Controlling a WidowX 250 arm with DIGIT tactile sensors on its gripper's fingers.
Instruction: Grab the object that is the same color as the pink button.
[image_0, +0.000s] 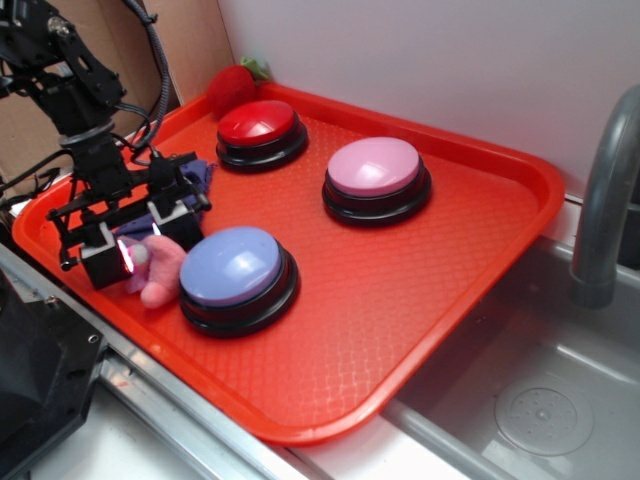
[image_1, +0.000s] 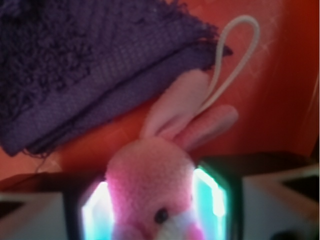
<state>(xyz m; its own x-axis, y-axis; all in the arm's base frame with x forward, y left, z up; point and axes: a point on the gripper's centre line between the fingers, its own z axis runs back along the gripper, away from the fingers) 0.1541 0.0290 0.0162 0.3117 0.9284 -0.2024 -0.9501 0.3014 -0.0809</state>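
The small pink plush bunny (image_0: 160, 272) lies on the red tray (image_0: 420, 300) just left of the lavender-blue button. In the wrist view its pink head with white face (image_1: 150, 192) fills the space between the two glowing pads, ears and thin loop string (image_1: 235, 60) pointing away. My gripper (image_0: 135, 250) is down over the toy, and both pads (image_1: 212, 200) press against the sides of its head. The pink button (image_0: 375, 168), pale pink dome on a black base, stands near the tray's middle, toward the back, well apart from the gripper.
A purple-blue cloth (image_1: 75, 75) lies just beyond the bunny's ears. A lavender-blue button (image_0: 235, 265) stands right beside the toy. A red button (image_0: 258, 125) and a red strawberry (image_0: 230, 88) are at the back. A sink (image_0: 540, 410) and faucet (image_0: 605, 200) are on the right.
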